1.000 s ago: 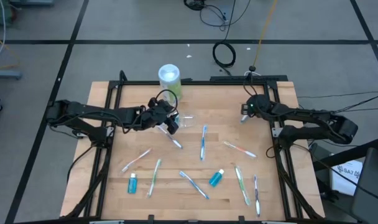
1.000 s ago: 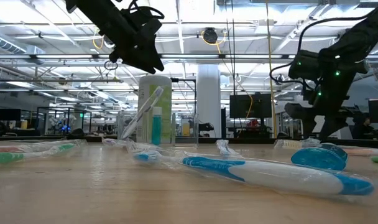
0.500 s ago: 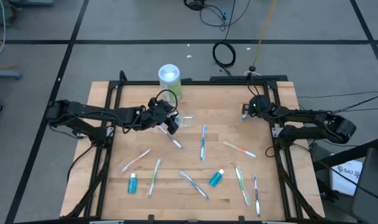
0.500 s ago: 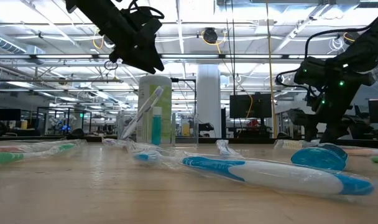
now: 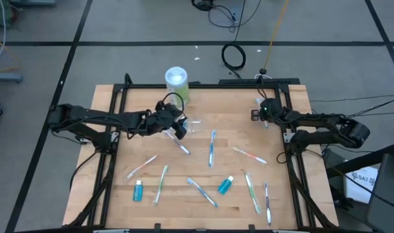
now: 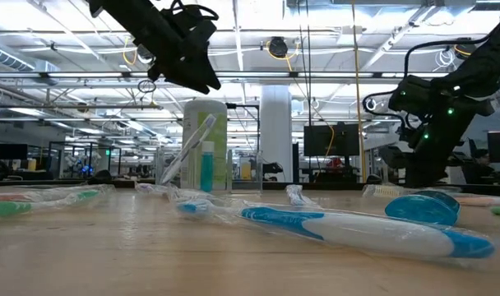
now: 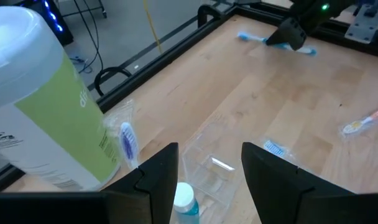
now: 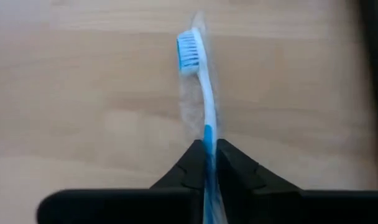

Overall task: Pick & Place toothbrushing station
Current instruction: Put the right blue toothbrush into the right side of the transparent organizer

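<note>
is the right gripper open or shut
Shut: the right gripper has its fingers pinched on a blue-and-white toothbrush.

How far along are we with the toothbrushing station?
Early. Done: the clear container beside the green-and-white canister holds one teal tube and a toothbrush; the left gripper hangs open above it. In hand: the right gripper is shut on a blue-and-white toothbrush at the table's far right. Left: about eight brushes and two teal tubes lie loose.
</note>
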Motion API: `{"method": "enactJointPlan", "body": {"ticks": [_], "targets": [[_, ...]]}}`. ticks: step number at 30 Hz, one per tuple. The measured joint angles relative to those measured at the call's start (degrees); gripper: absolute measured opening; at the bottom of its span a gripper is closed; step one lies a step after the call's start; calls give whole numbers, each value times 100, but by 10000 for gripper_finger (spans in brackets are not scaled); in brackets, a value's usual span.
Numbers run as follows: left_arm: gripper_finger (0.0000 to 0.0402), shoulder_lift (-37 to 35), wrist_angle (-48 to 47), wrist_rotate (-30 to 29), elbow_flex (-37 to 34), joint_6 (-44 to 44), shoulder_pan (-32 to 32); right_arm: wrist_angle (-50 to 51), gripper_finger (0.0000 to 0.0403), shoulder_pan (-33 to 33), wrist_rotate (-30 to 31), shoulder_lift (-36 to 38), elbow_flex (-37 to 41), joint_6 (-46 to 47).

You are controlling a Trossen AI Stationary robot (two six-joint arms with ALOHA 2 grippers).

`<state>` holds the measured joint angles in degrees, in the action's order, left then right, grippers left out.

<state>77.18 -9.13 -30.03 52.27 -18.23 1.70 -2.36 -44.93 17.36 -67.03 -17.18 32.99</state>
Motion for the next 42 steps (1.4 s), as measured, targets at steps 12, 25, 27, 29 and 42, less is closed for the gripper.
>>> {"method": "enactJointPlan", "body": {"ticks": [12,25,27,29,42], "targets": [[184,-998,-529,-7,6,-17,-526,-2926,14,357,-2045,166,10,-842],[184,-1461,-619,-908,-2,62,-1267,-6611,14,2073,-2492,303,-1,-1904],[184,-1559,-607,-1059,-2,132,-1343,-7030,14,2440,-2489,282,-4,-2290],[184,-1620,-594,-1175,0,186,-1383,-7299,14,2791,-2487,215,-74,-2677],[184,-1429,-618,-1197,0,437,-1415,-7205,14,3912,-1903,-1032,-1255,-3672]]}}
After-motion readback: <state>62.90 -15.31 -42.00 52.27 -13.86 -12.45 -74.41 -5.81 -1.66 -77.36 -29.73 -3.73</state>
